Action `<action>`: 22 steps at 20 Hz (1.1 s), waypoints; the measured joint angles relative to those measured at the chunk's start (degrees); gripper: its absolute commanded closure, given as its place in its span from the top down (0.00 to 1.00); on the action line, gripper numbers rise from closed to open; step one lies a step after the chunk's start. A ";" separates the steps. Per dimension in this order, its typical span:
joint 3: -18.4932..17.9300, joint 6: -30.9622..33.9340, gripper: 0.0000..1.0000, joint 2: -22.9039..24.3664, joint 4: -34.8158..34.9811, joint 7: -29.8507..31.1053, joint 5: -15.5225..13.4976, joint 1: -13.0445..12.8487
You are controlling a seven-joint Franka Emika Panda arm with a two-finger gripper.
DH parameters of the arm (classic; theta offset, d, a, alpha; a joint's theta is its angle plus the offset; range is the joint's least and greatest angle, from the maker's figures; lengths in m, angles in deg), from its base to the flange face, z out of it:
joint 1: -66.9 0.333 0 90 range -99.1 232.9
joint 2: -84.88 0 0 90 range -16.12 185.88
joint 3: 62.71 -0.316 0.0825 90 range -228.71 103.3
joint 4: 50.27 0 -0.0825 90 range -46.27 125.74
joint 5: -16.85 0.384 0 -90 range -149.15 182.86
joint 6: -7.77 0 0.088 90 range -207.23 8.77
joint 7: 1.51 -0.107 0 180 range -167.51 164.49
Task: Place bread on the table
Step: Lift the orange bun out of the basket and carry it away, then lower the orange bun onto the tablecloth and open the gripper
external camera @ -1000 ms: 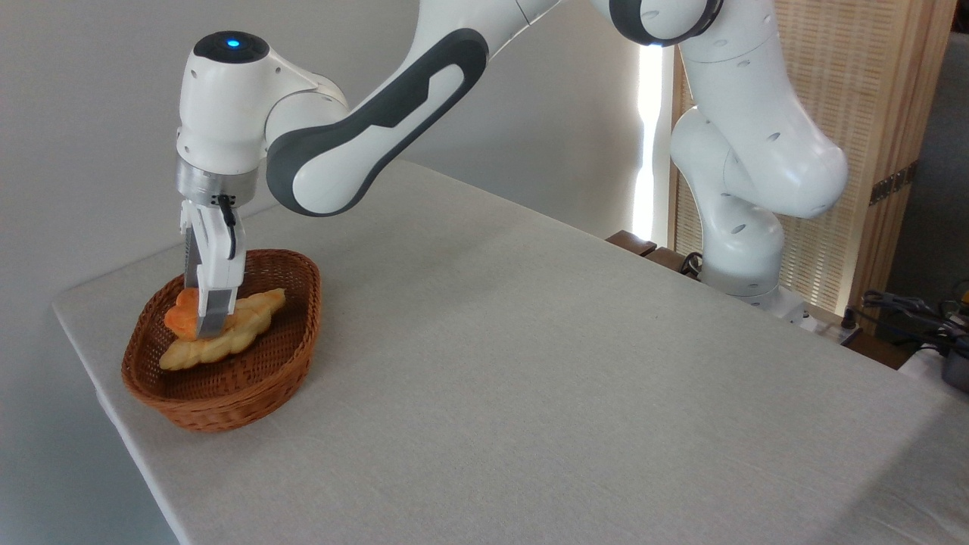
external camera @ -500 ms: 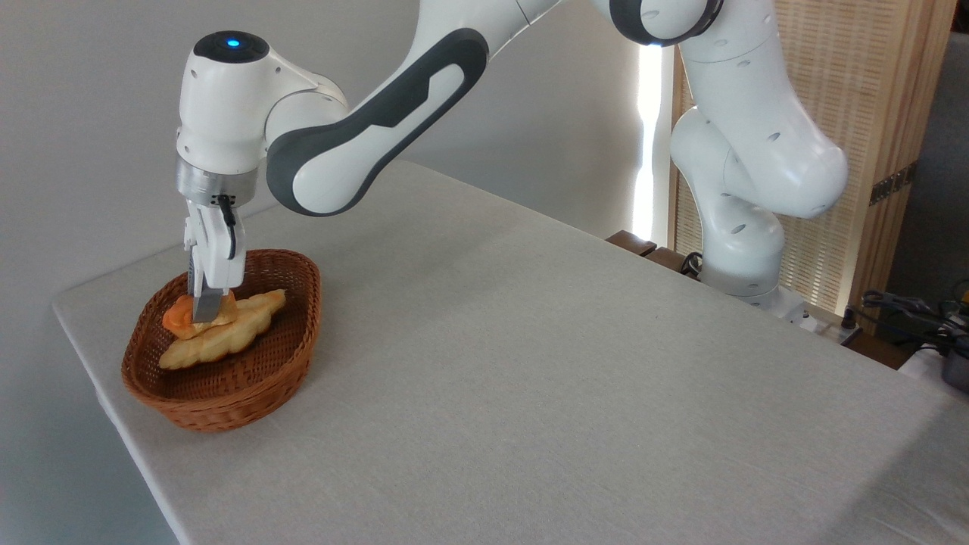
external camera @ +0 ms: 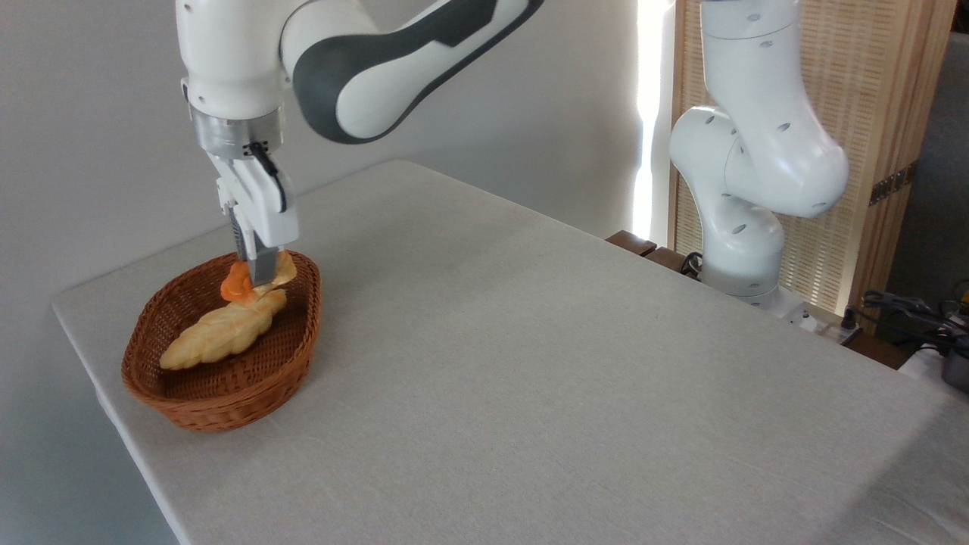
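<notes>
bread (external camera: pixel 236 284) hanging tilted above the basket's (external camera: pixel 227 401) far end, clear of the pastry (external camera: pixel 219 334) | gripper (external camera: pixel 261 274) jaws pinching its edge for me | I'm worrying it's slipping out, dropping short of table (external camera: pixel 568 378)

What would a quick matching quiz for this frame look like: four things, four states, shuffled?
Things:
1. bread
2. braided pastry
3. wicker basket
4. pincer

States:
A. standing on the table near its left end
B. lying inside the basket
C. shut on the bread, tilted, above the basket's far rim
D. held up in the air, clear of the basket floor

Pairs: 1-D, 2-B, 3-A, 4-C
</notes>
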 measured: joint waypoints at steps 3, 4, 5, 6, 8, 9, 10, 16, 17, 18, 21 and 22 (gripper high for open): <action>-3.25 9.43 0.25 2.80 0.09 -5.18 -0.21 0.16; -4.43 12.68 0.27 3.86 0.30 -6.86 0.54 0.15; -5.43 15.12 0.29 5.01 0.87 -8.06 2.53 0.14; -6.08 16.60 0.33 6.32 2.02 -9.00 5.37 0.07; -6.47 17.35 0.57 8.48 5.51 -9.41 9.95 -0.97; -6.46 17.28 0.75 9.15 7.57 -9.41 11.16 -2.08; -6.43 16.85 0.90 9.46 9.52 -9.40 11.74 -3.35; -6.59 12.08 1.00 9.35 16.63 -9.25 12.42 -5.58; -6.64 12.19 1.00 9.36 16.67 -9.25 12.42 -5.57; -6.67 12.44 1.00 9.38 16.67 -9.25 12.42 -5.56; -6.72 12.94 1.00 9.42 16.67 -9.25 12.42 -5.53; -6.74 13.00 1.00 9.43 16.67 -9.25 12.42 -5.50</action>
